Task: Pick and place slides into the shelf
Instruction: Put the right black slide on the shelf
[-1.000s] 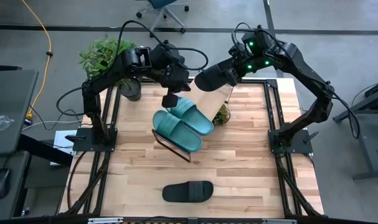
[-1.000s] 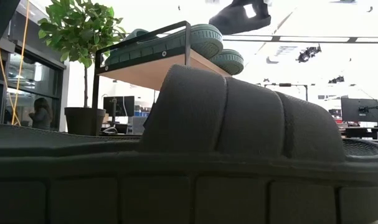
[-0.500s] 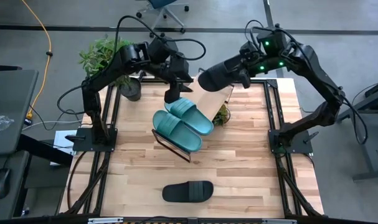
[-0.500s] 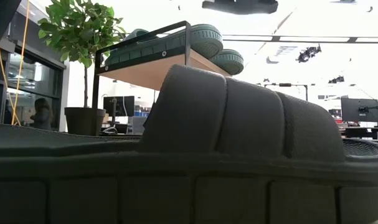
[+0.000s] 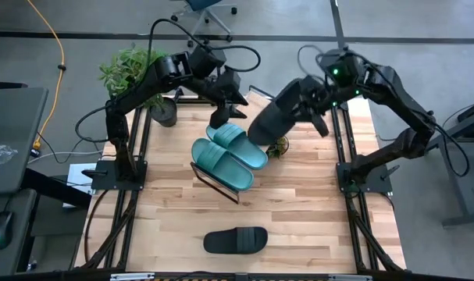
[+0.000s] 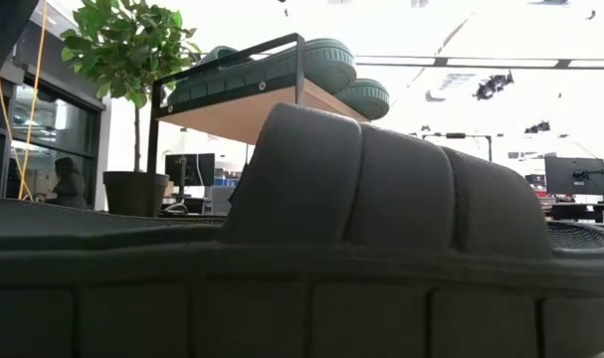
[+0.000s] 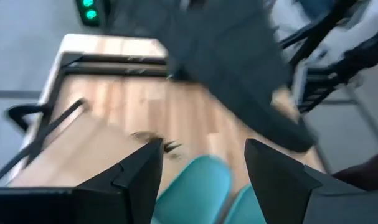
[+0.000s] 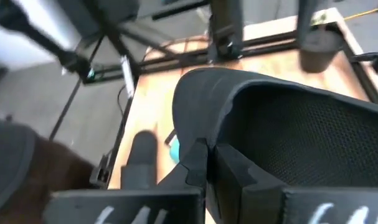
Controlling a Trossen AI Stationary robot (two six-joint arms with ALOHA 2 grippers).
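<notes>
Two teal slides [image 5: 229,154] already lie side by side on the slanted shelf [image 5: 221,187] in the middle of the table [image 5: 299,211]. The left gripper [image 5: 219,117] hangs just above their far ends with its fingers [image 7: 136,174] apart and nothing between them, opening to help with the held black slide.

The step in hand belongs to both arms. The right gripper [image 5: 321,94] has its fingers [image 8: 201,162] together, clamped on the edge of a black slide [image 5: 277,115], which it carries in the air over the shelf's free end, just beside the teal pair. How the sole is angled against the board is hard to judge from above; it seems tilted.

The other black slide [image 5: 235,240] waits on the table at the near edge, well apart from the shelf.

Next, the right arm would need to bring the held slide down onto the bare board beside the teal pair, lined up with them, and only then part its fingers. The left arm should move in to the held slide first
</notes>
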